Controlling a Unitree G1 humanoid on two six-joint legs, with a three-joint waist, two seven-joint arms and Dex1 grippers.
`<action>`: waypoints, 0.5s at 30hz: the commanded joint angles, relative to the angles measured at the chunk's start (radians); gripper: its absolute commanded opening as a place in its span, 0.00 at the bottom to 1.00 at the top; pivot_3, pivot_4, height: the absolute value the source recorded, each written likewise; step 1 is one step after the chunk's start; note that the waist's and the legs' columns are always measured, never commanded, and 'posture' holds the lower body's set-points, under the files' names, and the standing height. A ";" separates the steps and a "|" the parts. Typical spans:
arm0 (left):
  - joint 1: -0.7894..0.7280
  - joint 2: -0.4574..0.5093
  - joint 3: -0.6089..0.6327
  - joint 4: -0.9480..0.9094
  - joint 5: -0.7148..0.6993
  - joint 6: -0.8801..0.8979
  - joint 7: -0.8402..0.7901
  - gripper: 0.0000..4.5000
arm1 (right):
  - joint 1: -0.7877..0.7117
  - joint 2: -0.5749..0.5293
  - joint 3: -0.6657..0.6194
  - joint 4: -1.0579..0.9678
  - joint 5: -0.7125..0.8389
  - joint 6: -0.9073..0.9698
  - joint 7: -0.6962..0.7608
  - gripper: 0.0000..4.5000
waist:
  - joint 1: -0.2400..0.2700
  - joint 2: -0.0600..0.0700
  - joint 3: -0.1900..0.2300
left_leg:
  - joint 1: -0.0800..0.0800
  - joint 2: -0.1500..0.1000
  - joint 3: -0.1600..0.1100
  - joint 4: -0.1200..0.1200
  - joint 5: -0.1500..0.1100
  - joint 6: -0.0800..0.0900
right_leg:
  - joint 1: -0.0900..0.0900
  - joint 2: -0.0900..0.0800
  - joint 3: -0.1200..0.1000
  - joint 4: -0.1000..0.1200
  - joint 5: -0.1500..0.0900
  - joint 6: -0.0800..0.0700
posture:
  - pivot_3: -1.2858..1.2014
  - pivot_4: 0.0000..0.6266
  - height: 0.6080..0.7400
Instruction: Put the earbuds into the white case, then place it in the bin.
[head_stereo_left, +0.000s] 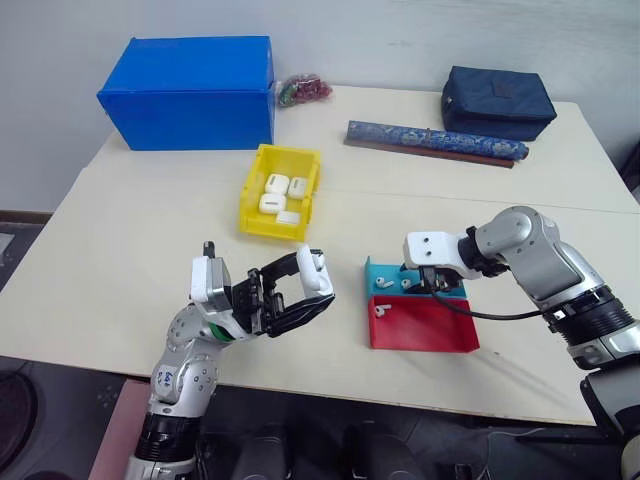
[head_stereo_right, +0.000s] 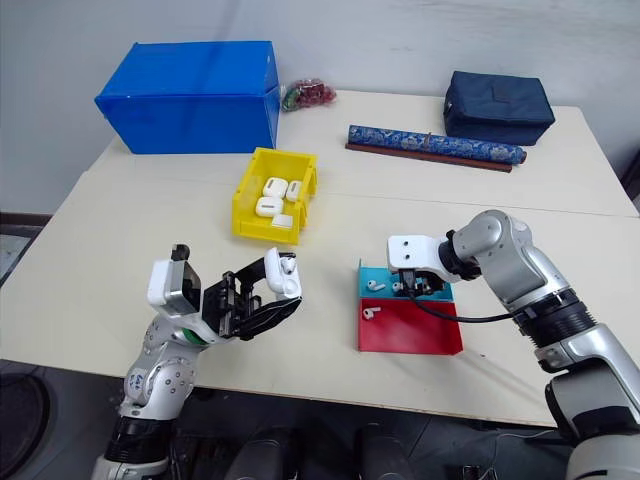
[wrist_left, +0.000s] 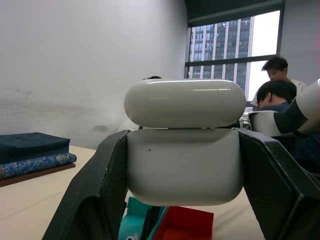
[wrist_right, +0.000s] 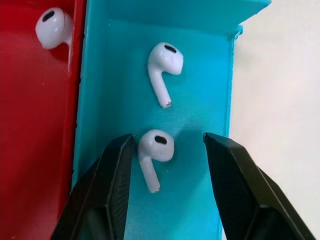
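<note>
My left gripper (head_stereo_left: 300, 285) is shut on the white case (head_stereo_left: 316, 272) and holds it above the table's front left. The case's lid (wrist_left: 185, 102) stands flipped open above the body (wrist_left: 184, 165). My right gripper (wrist_right: 167, 140) points down into the teal part of a shallow tray (head_stereo_left: 376, 268), open, with one earbud (wrist_right: 155, 150) lying between its fingers. A second earbud (wrist_right: 165, 65) lies just beyond it on the teal. A third (wrist_right: 52, 27) lies in the red part (head_stereo_left: 425, 335). The yellow bin (head_stereo_left: 262, 229) sits behind the left gripper with several white cases inside.
A large blue box (head_stereo_left: 190, 90) stands at the back left, with a small pile of red and green bits (head_stereo_left: 305, 90) beside it. A navy pouch (head_stereo_left: 497, 100) and a long blue patterned roll (head_stereo_left: 435, 142) lie at the back right. People (wrist_left: 275, 85) sit beyond the table.
</note>
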 joint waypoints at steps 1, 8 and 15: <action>0.009 -0.005 -0.002 -0.045 -0.002 -0.016 0.006 0.62 | -0.009 -0.003 -0.005 0.018 -0.028 -0.031 0.024 0.50 | 0.000 0.000 0.000 | 0.001 0.000 0.000 0.000 0.000 0.000 | 0.000 0.000 0.000 0.000 0.000 0.000 | 0.52 0.24 1.00; 0.008 -0.006 -0.002 -0.041 0.000 -0.019 0.009 0.62 | -0.009 0.013 -0.008 0.030 -0.043 -0.043 0.033 0.50 | 0.000 0.000 0.000 | 0.002 0.000 0.000 0.001 0.000 0.000 | 0.002 0.000 0.000 0.001 0.000 0.000 | 0.52 0.24 1.00; 0.007 -0.006 -0.004 -0.037 0.003 -0.020 0.010 0.62 | -0.002 0.031 -0.012 0.031 -0.054 -0.060 0.027 0.50 | -0.002 0.000 0.000 | 0.002 0.000 0.000 0.001 0.000 -0.001 | 0.002 0.000 0.000 0.001 0.000 0.000 | 0.52 0.24 1.00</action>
